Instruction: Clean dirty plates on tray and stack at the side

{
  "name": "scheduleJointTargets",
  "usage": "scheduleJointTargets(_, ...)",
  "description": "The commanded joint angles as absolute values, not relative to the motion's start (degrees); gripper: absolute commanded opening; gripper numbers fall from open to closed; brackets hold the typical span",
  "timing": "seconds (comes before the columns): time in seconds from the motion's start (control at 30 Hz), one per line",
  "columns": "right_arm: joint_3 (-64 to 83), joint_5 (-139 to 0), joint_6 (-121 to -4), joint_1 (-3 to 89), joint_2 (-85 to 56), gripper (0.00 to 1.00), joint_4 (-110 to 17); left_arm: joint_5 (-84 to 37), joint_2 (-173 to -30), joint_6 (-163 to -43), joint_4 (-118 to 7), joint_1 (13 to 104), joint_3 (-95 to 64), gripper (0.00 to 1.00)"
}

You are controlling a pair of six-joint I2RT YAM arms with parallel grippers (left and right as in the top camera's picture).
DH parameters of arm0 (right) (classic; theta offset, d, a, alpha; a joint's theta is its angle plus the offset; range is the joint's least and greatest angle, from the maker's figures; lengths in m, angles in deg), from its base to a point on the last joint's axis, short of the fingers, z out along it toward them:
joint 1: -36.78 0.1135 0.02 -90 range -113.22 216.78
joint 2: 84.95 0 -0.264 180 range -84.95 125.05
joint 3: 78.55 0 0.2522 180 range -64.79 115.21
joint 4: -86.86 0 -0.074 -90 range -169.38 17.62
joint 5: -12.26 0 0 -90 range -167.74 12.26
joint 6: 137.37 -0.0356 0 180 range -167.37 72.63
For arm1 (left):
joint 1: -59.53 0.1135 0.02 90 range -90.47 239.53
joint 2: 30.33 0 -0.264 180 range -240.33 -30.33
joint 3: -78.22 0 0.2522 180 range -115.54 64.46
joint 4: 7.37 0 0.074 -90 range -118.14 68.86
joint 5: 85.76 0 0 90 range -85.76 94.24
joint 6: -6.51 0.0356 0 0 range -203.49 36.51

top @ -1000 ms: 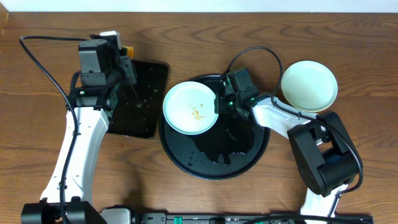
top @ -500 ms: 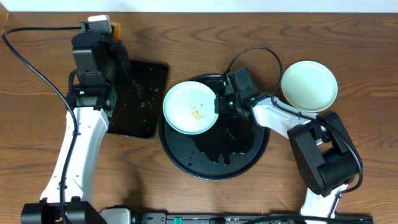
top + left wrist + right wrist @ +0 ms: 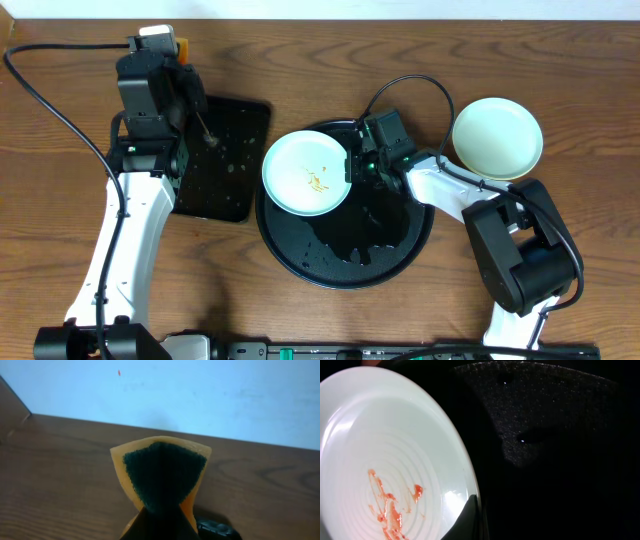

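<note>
- Smeared plate [image 3: 306,173], centre frame, over upper-left rim of tray [image 3: 345,262]; right gripper [image 3: 352,168] clamped on its right edge.
- Upper left: left gripper [image 3: 159,522] pinches sponge [image 3: 164,472].
- Plate looks light, stiff, slick; rim grip suits.

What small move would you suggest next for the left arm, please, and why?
Probably carry the left pincer, shut on the folded orange-and-green sponge, across toward the mint plate. That plate shows an orange sauce smear, the right pincer grips its rim over the round black tray, and the sponge hangs far off to its left.
</note>
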State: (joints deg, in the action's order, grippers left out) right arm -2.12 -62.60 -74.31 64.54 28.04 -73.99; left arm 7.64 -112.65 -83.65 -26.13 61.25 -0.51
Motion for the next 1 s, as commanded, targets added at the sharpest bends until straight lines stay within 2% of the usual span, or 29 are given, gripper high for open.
scheduleJointTargets(0.0, -1.99, -64.83, -72.98, 65.03, 28.13, 0.01, -72.66, 8.53, -111.97, -84.55, -29.15, 61.2, -1.99, 0.08)
scheduleJointTargets(0.3, -1.99, -72.99, -68.91, 64.94, 20.74, 0.01, -65.01, 3.0, -115.12, -85.84, -42.94, 61.2, -1.16, 0.08)
scheduleJointTargets(0.57, -1.99, -73.4, -67.03, 64.96, 17.59, 0.01, -52.92, -3.07, -122.29, -86.36, -51.16, 61.16, -0.64, 0.08)
scheduleJointTargets(0.73, -1.99, -73.42, -67.01, 64.94, 17.59, 0.01, -46.43, -8.36, -123.91, -86.36, -53.49, 61.16, -0.64, 0.08)
scheduleJointTargets(0.97, -1.99, -73.2, -66.97, 64.94, 17.59, 0.01, -45.19, -14.83, -123.82, -86.36, -53.21, 61.16, -0.66, 0.07)
